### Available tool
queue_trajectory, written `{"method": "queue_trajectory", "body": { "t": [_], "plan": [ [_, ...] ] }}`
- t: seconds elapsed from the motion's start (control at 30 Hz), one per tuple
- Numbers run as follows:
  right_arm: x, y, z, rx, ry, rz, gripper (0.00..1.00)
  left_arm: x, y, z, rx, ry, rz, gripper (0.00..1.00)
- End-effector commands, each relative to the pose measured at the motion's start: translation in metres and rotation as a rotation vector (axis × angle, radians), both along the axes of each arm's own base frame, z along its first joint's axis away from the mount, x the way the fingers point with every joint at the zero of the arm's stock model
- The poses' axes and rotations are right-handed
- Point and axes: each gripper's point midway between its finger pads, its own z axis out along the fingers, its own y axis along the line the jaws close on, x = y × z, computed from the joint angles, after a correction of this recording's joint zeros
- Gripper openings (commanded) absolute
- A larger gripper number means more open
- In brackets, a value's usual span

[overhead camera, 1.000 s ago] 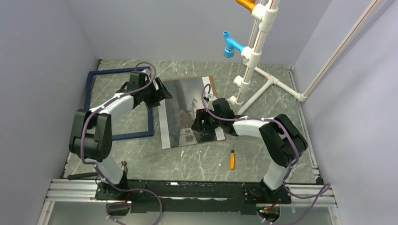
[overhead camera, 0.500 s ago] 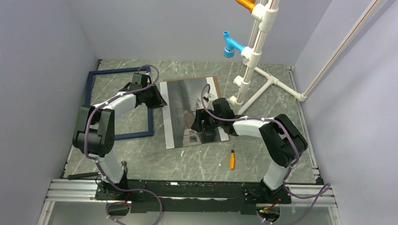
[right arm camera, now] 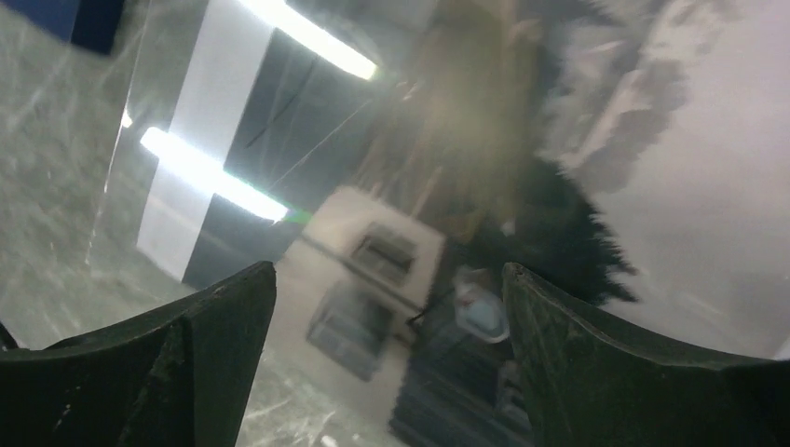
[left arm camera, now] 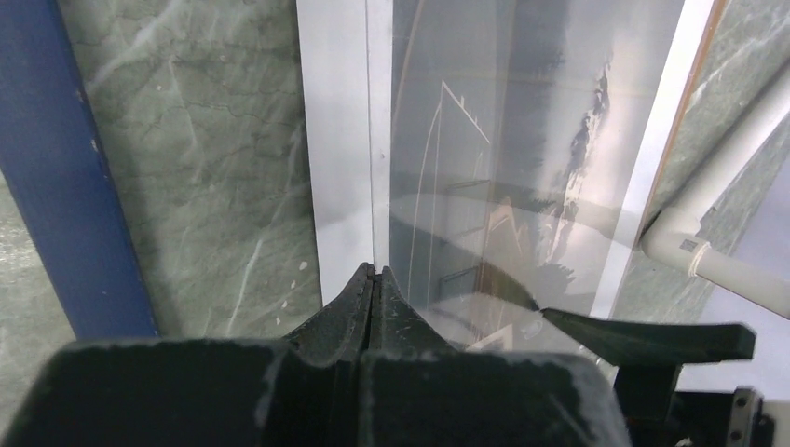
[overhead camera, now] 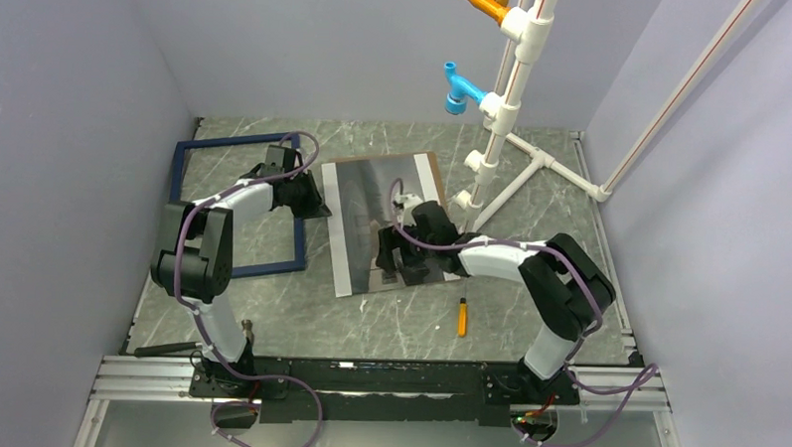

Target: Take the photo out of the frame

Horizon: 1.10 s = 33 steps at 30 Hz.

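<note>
Closed now after standing wide a second ago, the left fingers (left arm camera: 359, 298) press together, tips at the left white strip of the photo (overhead camera: 358, 197) (whether they pinch its edge cannot be told); the right fingers (right arm camera: 224, 317) gape wide above its near half; it lies flat on the marbled surface (overhead camera: 389, 323), outside the navy frame (left arm camera: 65, 168) just to its left.

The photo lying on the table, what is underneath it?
Beneath the photo, a brown board peeks out along the right edge, on the green marbled table. The print hides the rest of it. The blue frame lies beside, not under.
</note>
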Motion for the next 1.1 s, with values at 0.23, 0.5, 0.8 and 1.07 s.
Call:
{"method": "queue_trajectory", "body": {
  "t": [0.23,0.5,0.8,1.07],
  "plan": [
    [-0.054,0.023,0.034,-0.332,-0.391,0.13,1.0,0.003,-0.02,0.03,-0.118,-0.029,-0.046,0.0],
    [-0.071,0.041,0.05,-0.503,-0.618,0.13,0.98,0.003,-0.023,0.036,-0.139,-0.036,-0.046,0.0],
    [-0.078,0.066,0.043,-0.622,-0.723,0.187,0.88,0.006,-0.026,0.044,-0.157,-0.043,-0.05,0.0],
    [-0.072,0.069,0.037,-0.759,-0.818,0.165,0.82,0.007,-0.028,0.046,-0.172,-0.044,-0.053,0.0]
  ]
}}
